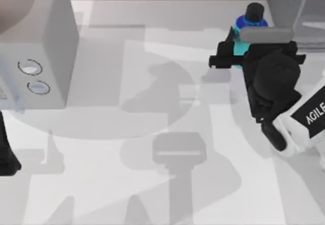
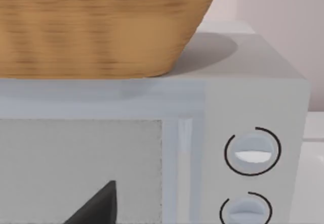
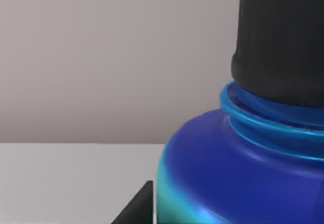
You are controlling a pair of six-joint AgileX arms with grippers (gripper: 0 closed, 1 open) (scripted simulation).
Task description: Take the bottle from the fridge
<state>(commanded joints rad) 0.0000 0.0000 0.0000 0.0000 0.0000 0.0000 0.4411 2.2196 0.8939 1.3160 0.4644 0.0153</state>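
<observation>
From above, the right gripper (image 1: 238,52) sits at the far right of the table (image 1: 152,184), with the right arm (image 1: 284,103) running back toward the right edge. Its black fingers stand on either side of the bottle (image 1: 252,21), whose turquoise body shows between them and whose dark cap rises just beyond the gripper. The fingers look clenched on the bottle's body. The bottle is out in the open, just to the left of the fridge (image 1: 299,6), which fills the far right corner as a darker grey box with a pale panel. The bottle stands clear of it, though near.

At the far left stands a lighter grey box (image 1: 45,47) with two round dials (image 1: 34,77) on its face. The left arm (image 1: 7,154) is parked at the left edge, near that box; I cannot tell how its fingers stand.

The left wrist view faces the front of the dial box (image 2: 253,97) close up, with both dials (image 2: 252,151) at one side and a pale door panel beside them. A woven basket (image 2: 101,27) rests on top of the box. A dark fingertip (image 2: 98,206) pokes in at the frame's edge.

The right wrist view is pressed close to the bottle (image 3: 243,178): a glossy blue shoulder shading to turquoise low down, a ringed neck, and a dark cap (image 3: 281,42) above. A black finger (image 3: 134,209) edge touches the bottle's side. Behind are a plain wall and the pale tabletop (image 3: 66,178).
</observation>
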